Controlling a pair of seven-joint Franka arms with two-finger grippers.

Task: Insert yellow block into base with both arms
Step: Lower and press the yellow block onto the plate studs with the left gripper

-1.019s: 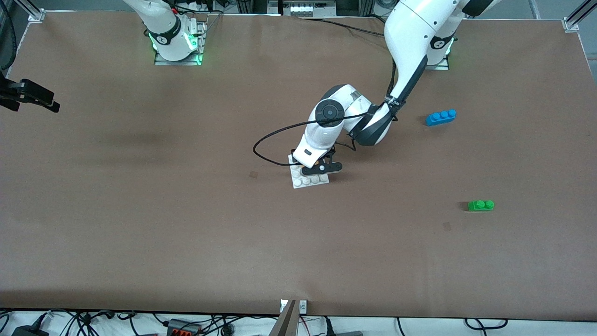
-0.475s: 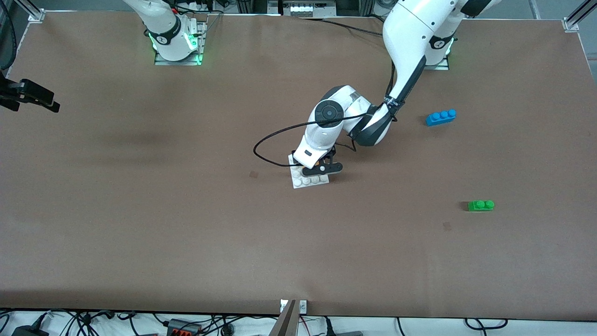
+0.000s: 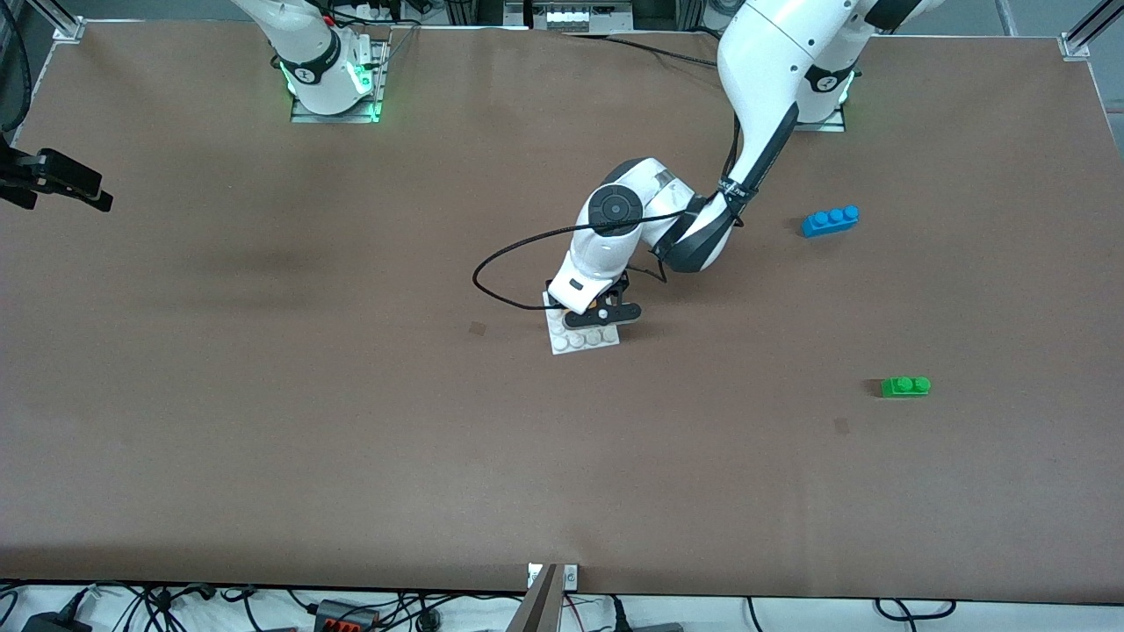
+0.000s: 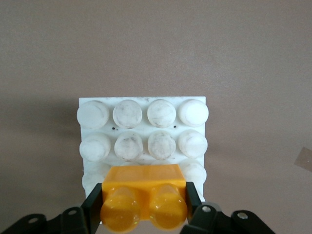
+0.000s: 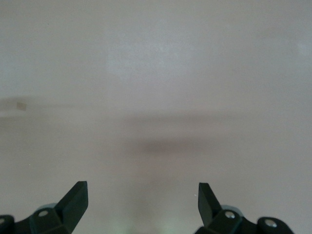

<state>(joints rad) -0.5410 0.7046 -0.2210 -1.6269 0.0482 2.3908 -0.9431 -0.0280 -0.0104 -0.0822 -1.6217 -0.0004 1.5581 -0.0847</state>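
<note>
The white studded base (image 3: 562, 344) lies flat at the middle of the table. My left gripper (image 3: 602, 313) is directly over it, shut on the yellow block (image 4: 144, 192). In the left wrist view the fingers (image 4: 92, 204) clamp the block's two short ends, and its two studs face the camera. The block sits over the base's (image 4: 142, 101) edge rows; I cannot tell whether it touches the studs. In the front view the block is almost hidden by the gripper. My right gripper (image 5: 141, 187) is open and empty over bare table.
A blue three-stud brick (image 3: 830, 219) and a green two-stud brick (image 3: 905, 386) lie toward the left arm's end of the table. A black cable loop (image 3: 500, 285) hangs from the left wrist beside the base.
My left gripper with the yellow block has stayed over the base, with no clear move to any side. The base and the other bricks have not moved.
</note>
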